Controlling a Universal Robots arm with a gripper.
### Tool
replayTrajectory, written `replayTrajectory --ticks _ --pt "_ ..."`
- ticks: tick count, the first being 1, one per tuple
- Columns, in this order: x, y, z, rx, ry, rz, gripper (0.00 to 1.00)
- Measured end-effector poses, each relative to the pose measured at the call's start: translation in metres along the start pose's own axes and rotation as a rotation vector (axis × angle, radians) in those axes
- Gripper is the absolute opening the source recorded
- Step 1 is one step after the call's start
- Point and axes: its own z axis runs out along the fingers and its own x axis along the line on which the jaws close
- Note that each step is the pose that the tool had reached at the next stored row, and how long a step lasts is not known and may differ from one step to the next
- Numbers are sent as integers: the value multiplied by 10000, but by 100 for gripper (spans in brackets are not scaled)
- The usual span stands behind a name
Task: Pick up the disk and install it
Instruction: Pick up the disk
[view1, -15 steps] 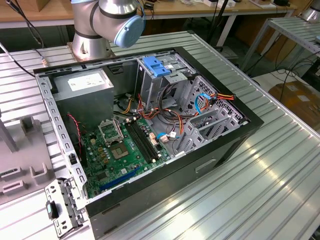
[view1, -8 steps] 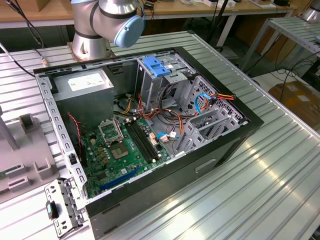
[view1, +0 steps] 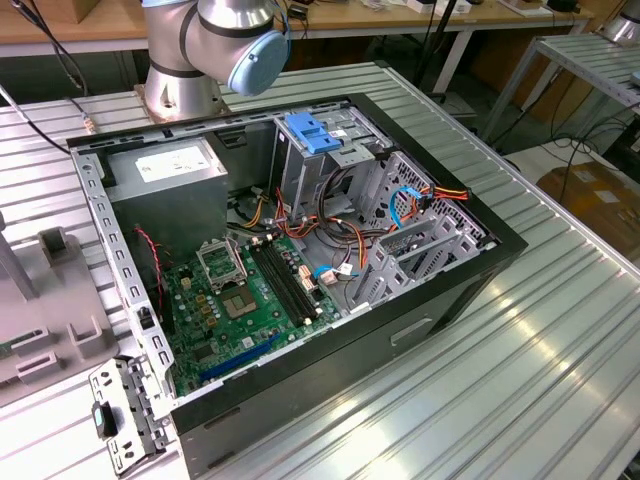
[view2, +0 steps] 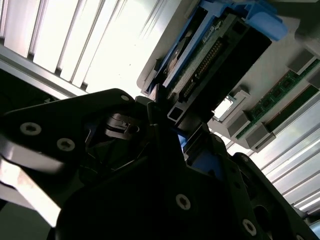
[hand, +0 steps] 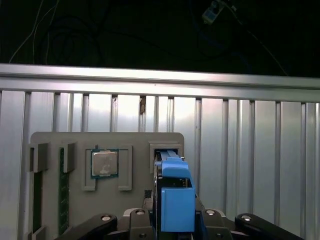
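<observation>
Disk: on edge, blue rail facing the first wrist camera, at a slot of the grey holder on the ribbed counter. End effector: straddles the disk; it is part open, snug around it.

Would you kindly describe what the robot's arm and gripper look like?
The arm is rounded silver metal with a light blue cap at one joint. The gripper is black, built of angular plates fastened with round silver screws.
</observation>
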Motion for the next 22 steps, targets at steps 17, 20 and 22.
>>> replayTrajectory --ticks 17,20,22 --pt "-4 4 -87 0 -9 0 37" --pt "-5 5 -113 0 -8 0 37" --pt "-6 6 -131 0 -9 0 37"
